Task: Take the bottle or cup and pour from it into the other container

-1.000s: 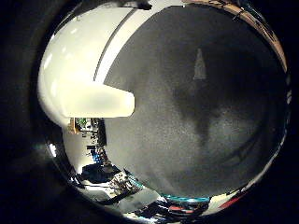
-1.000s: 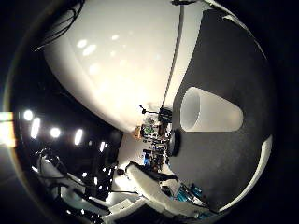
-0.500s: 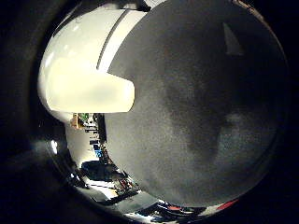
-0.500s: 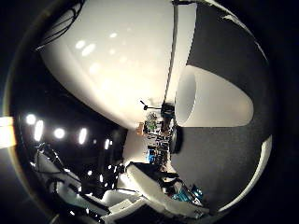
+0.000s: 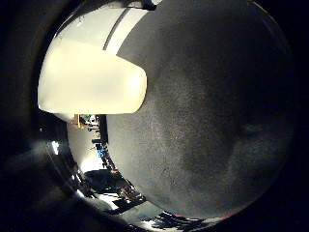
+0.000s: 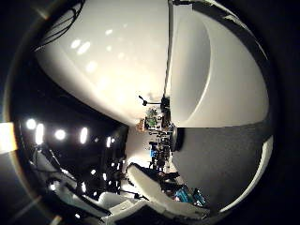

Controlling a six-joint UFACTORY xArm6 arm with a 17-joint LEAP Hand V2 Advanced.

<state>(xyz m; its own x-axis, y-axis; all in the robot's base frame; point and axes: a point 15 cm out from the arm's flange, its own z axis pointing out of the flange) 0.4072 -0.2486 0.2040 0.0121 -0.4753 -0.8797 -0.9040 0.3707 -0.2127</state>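
We are seeing white cup standing on dark grey table near its edge, filling much of view, close to palm. Broad bare tabletop beside. Fingers' state: cannot tell.

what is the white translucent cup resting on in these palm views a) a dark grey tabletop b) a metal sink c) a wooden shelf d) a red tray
a, the white translucent plastic cup stands against the dark grey speckled tabletop, which fills most of the little finger side view; no shelf, tray or sink shows.
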